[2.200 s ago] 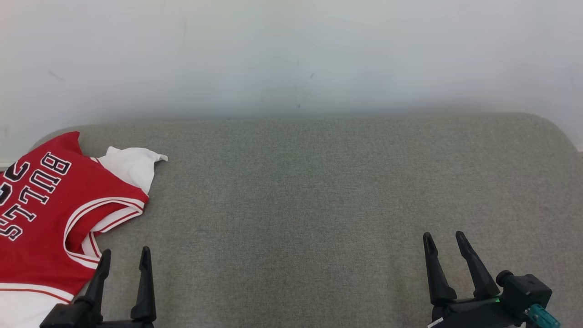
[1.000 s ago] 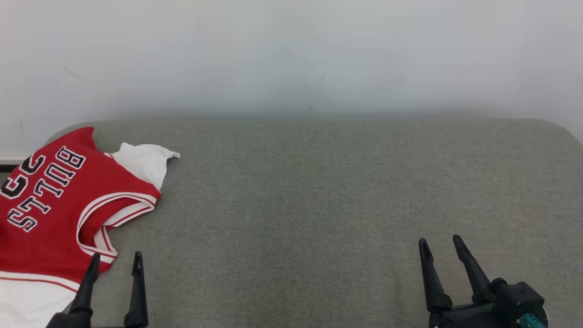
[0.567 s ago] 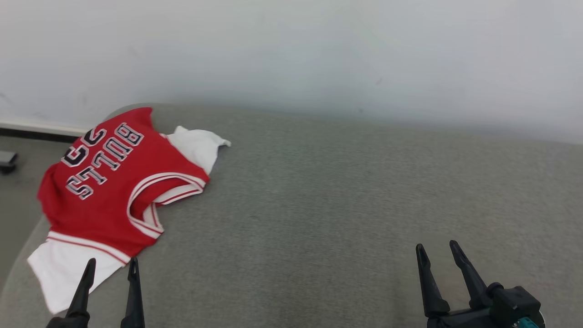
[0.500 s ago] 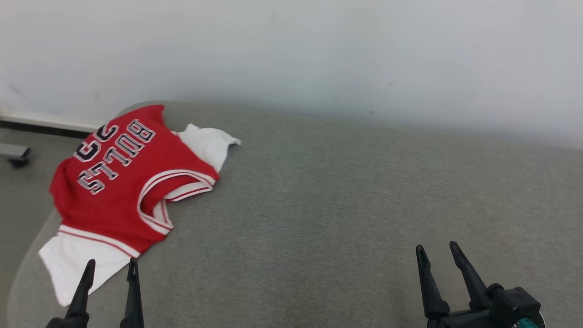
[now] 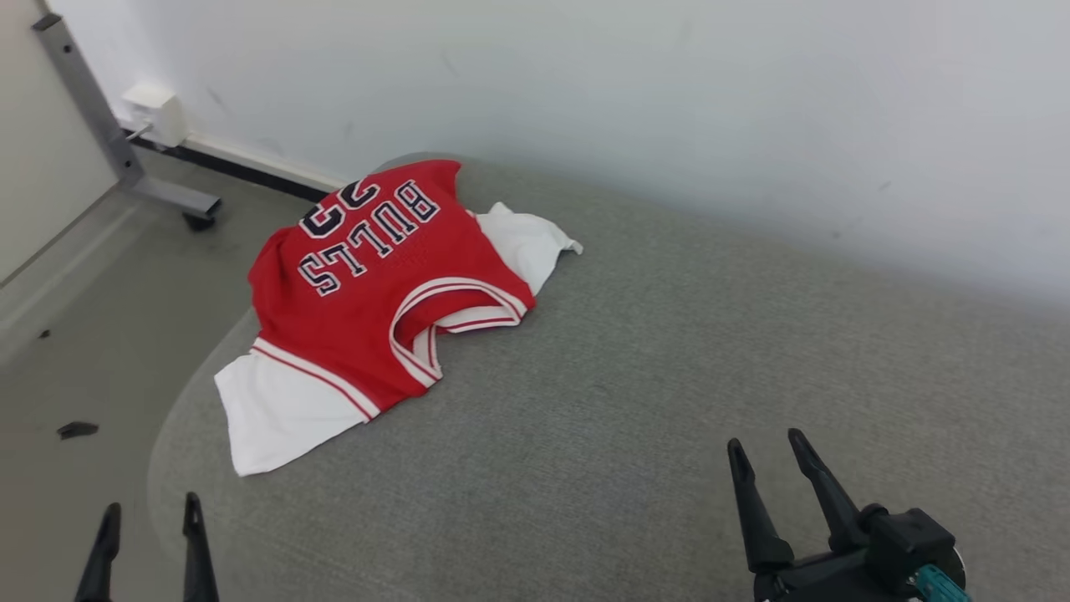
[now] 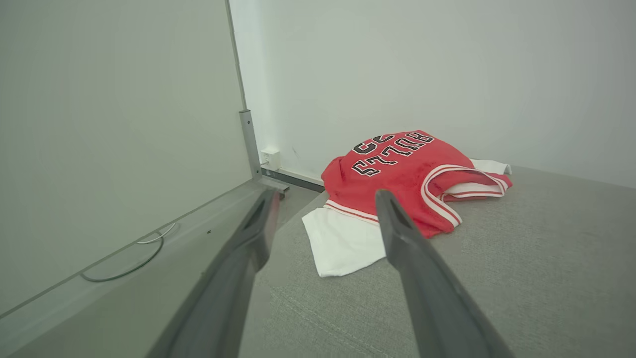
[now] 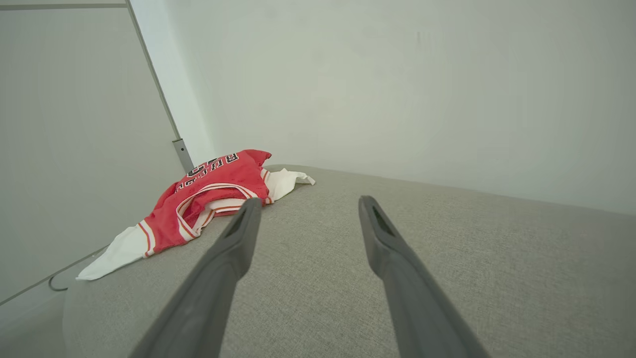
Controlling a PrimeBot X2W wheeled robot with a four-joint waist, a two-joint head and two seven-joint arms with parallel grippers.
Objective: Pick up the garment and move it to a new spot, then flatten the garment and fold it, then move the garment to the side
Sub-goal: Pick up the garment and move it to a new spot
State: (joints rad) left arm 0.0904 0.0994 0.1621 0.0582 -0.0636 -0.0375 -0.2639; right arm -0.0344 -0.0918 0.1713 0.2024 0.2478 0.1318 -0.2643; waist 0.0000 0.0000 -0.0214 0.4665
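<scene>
Swinging to its left, the robot is bringing the whole red jersey with white trim and white short sleeves (image 5: 368, 293) into the head view. A second ago half of it was cut off at the picture's edge. The cloth itself is not moving; only the camera is shifting. By my reading, the robot is lining up for the first pickup, and nothing of the task is done yet.

The jersey is lying rumpled at the far left corner of the grey woven-fabric padded surface (image 5: 669, 376), with a white sleeve reaching the rounded rim. It is sitting well apart from both grippers.

The left gripper (image 5: 151, 504) is hovering at the near left edge with its dark fingers spread wide and holding nothing. The right gripper (image 5: 765, 441) is waiting over bare fabric, equally wide and empty.

Black-and-white block letters are reading "BULLS", upside down from the head view. Two numerals are sitting beside them, possibly "22", though I cannot tell for sure.
</scene>
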